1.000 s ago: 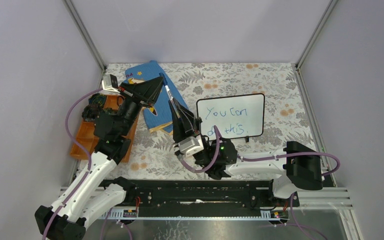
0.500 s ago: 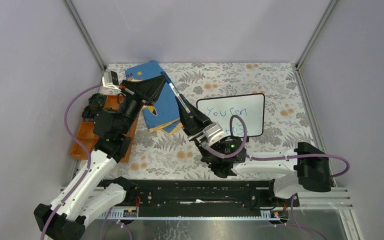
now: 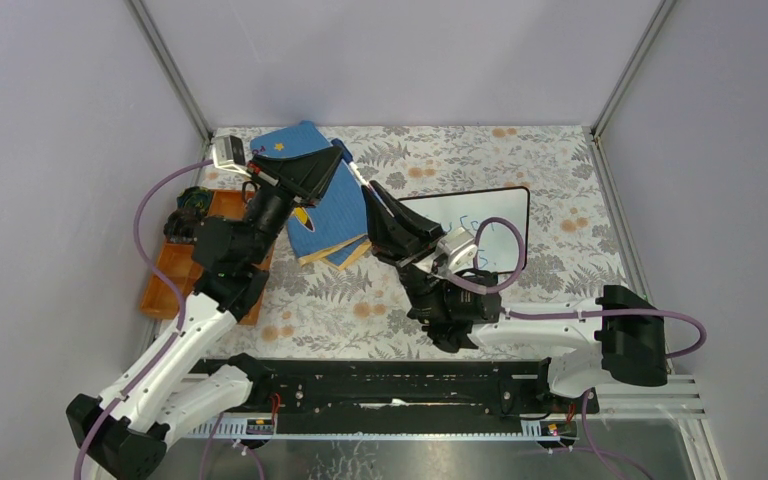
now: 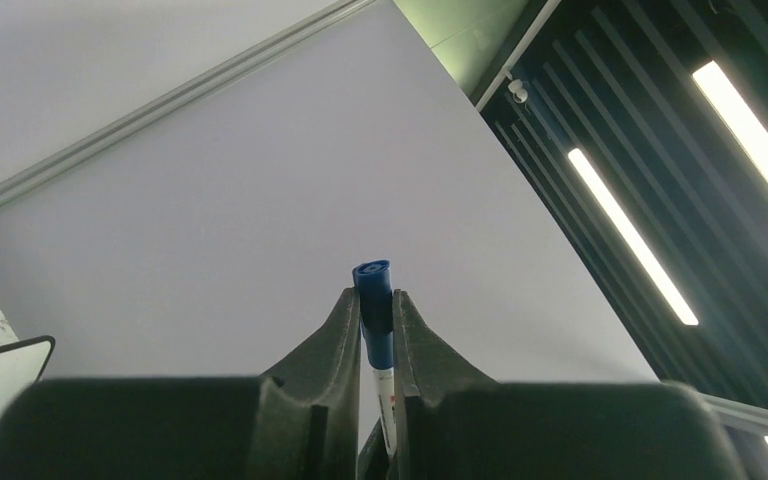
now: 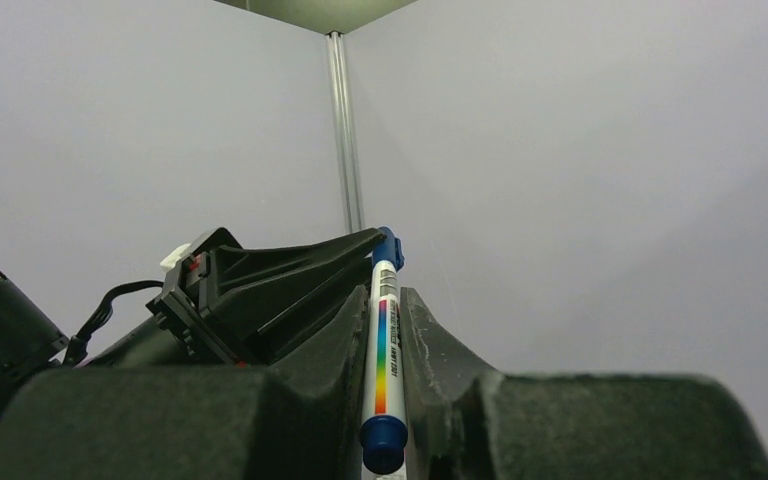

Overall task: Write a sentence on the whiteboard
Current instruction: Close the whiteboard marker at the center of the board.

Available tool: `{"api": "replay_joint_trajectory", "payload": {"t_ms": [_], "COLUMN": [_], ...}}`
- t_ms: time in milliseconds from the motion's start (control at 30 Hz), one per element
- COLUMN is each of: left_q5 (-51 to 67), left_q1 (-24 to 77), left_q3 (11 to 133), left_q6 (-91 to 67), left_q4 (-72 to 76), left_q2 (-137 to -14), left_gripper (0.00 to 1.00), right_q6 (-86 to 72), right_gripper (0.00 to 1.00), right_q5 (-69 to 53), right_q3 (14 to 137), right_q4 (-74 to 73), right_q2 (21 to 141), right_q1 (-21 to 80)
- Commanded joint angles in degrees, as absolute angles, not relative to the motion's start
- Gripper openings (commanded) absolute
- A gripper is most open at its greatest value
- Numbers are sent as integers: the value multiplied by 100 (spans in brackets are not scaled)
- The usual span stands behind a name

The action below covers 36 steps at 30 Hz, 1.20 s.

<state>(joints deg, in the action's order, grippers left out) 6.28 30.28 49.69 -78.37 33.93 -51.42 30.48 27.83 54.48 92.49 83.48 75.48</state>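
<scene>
Your left gripper (image 3: 337,158) pinches the blue cap (image 4: 373,300) at the end of the marker (image 5: 384,340). Your right gripper (image 3: 372,192) is clamped on the marker's barrel, and the two sets of fingertips nearly meet. The whiteboard (image 3: 508,205) stands just to the right of the right gripper, whose wrist and cable hide most of the sentence (image 3: 470,222), leaving only a few blue strokes showing.

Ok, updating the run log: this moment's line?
phase: capping marker | left claw: shut on cap | right claw: shut on marker | whiteboard: written
</scene>
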Motion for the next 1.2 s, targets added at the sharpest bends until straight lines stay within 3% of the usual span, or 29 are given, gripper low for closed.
{"api": "replay_joint_trajectory", "payload": {"t_ms": [0, 467, 533, 633, 900, 1167], "left_q5": [1230, 984, 914, 905, 935, 933], "left_q1": [3360, 3496, 3496, 3498, 3497, 3498], "left_q3": [5054, 5046, 5063, 5088, 5116, 5150], "left_q6": [-7531, -7256, -7212, -7198, -7190, -7138], "left_q4": [3612, 3300, 3237, 3260, 3278, 3270], "left_q2": [-5180, -5074, -5050, -5055, -5095, -5085], "left_gripper": [0, 0, 10, 16, 19, 29], "right_q6": [2681, 2479, 2470, 2470, 2487, 2487], "right_gripper": [0, 0, 0, 0, 0, 0], "right_q5": [3055, 3022, 3000, 2982, 2963, 2937], "right_q3": [5545, 5423, 5385, 5354, 5275, 5248], "right_q4": [9646, 9620, 9612, 9586, 9599, 9616], "right_q2": [8252, 8123, 8074, 8026, 7976, 7963], "right_q1": [7385, 7292, 7287, 7286, 7284, 7293]}}
